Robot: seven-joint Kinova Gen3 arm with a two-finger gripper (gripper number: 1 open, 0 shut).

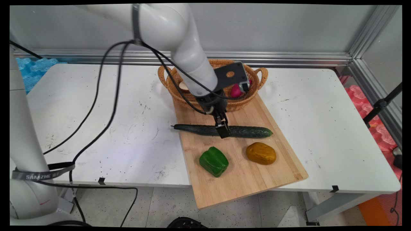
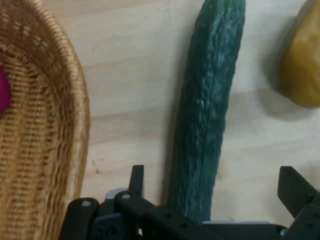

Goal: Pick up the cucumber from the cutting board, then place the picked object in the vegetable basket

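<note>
Your gripper (image 1: 222,128) is down at the cucumber (image 1: 247,131), about midway along its length. In the hand view the two fingers (image 2: 136,179) stand wide apart, one on each side of the cucumber (image 2: 207,105), with wood showing between them and the skin, so nothing is clamped.

The cucumber lies lengthwise across the wooden cutting board (image 1: 244,179), its stem end sticking out past the board's left edge over the table. Nearer you on the board sit a green bell pepper (image 1: 213,161) and, to its right, a brownish-yellow potato (image 1: 261,153), both apart from the cucumber and from each other. At the board's far end stands a wicker basket (image 1: 257,88) with two handles; a magenta object (image 1: 236,91) and a pale object (image 1: 184,86) lie inside, partly hidden by the arm.

The board rests at an angle on a white table (image 1: 321,122), scuffed and speckled with dark marks, and its near corner juts out over the table's front edge. Behind the table runs a grey wall (image 1: 273,25) with an aluminium rail along its base. Blue foam (image 1: 32,69) lies beyond the table's left end, pink foam (image 1: 382,128) beyond its right. Black cables (image 1: 106,96) hang from the arm across the table's left half.
</note>
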